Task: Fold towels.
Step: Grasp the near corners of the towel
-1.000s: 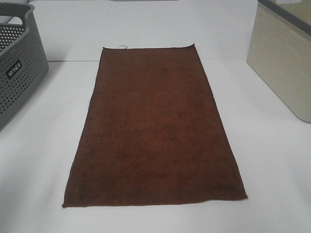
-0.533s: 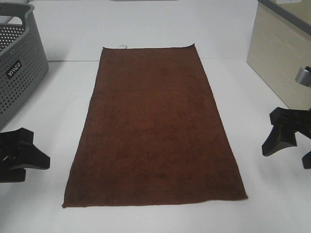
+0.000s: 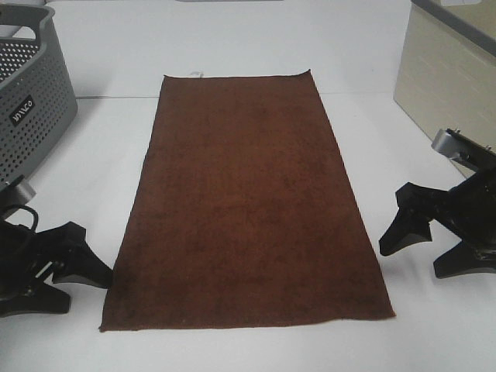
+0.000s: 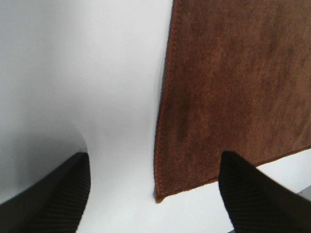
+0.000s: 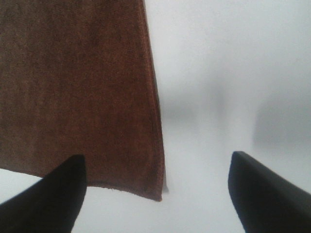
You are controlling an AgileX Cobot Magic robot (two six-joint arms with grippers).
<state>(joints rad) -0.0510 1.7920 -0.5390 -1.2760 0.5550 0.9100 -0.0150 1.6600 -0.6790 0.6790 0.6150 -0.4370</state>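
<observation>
Nearing the towel, left hand and right hand have advanced, both spread apart.

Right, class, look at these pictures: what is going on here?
A two-armed robot seems about to fold a reddish-brown towel, which lies flat and unfolded on the white table. The left pincer and the right pincer are open, one at each near corner, and neither grips it yet. A grey basket stands at the left, a beige bin at the right.
</observation>
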